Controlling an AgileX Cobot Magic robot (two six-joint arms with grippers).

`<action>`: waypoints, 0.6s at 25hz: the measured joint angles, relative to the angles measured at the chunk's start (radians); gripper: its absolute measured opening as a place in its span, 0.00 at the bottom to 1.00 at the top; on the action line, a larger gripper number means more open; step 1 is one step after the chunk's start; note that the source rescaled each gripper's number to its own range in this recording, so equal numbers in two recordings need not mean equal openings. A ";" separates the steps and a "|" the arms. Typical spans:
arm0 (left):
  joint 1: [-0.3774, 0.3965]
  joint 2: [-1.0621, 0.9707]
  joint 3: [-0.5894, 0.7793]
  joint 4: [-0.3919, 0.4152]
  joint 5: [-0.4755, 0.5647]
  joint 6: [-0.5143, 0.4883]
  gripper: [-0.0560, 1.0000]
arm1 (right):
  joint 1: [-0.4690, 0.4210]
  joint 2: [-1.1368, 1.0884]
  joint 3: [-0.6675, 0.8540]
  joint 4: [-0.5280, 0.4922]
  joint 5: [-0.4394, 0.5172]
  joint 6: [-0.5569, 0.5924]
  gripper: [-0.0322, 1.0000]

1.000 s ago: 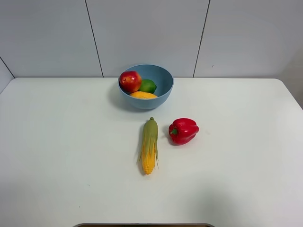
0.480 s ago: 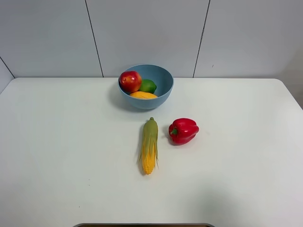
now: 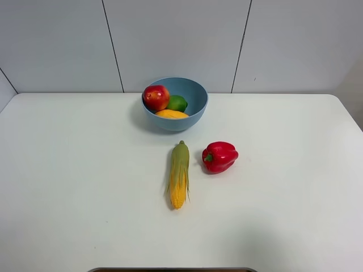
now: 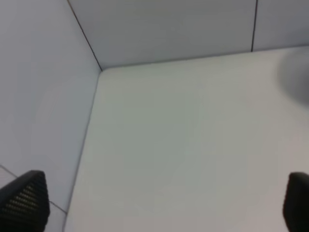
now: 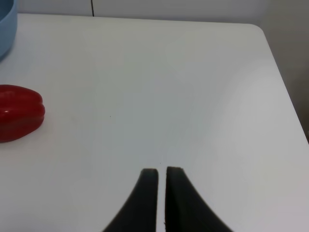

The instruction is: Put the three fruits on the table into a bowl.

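A: Starting with the biggest thing, the white surface carries one light blue bowl near its far edge, and all three fruits sit inside it. I'd judge the task finished.

B: So the step in hand is just keeping clear?

A: Yes. Best done by holding both arms back, away from the bowl, so nothing gets knocked out. The left hand is spread wide over bare surface, holding nothing. The right hand has its fingers pressed together, empty, with the pepper off to one side.

B: Count, large to small?

A: One bowl. One corn cob and one red bell pepper, side by side in front of the bowl, both to stay put. Then one mango, one red apple, one small green fruit.
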 joint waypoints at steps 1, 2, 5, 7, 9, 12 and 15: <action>0.000 -0.030 0.032 0.000 0.000 -0.018 0.99 | 0.000 0.000 0.000 0.000 0.000 0.000 0.03; 0.000 -0.056 0.070 -0.002 0.000 -0.031 0.99 | 0.000 0.000 0.000 0.000 0.000 0.000 0.03; 0.000 -0.149 0.177 -0.019 0.000 -0.068 0.99 | 0.000 0.000 0.000 0.000 0.000 0.000 0.03; 0.000 -0.204 0.245 -0.033 -0.012 -0.088 0.99 | 0.000 0.000 0.000 0.000 0.000 0.000 0.03; 0.000 -0.254 0.301 -0.041 -0.031 -0.101 0.99 | 0.000 0.000 0.000 0.000 0.000 0.000 0.03; 0.000 -0.324 0.376 -0.042 -0.052 -0.119 0.99 | 0.000 0.000 0.000 0.000 0.000 0.000 0.03; 0.000 -0.382 0.445 -0.044 -0.058 -0.136 0.99 | 0.000 0.000 0.000 0.000 0.000 0.000 0.03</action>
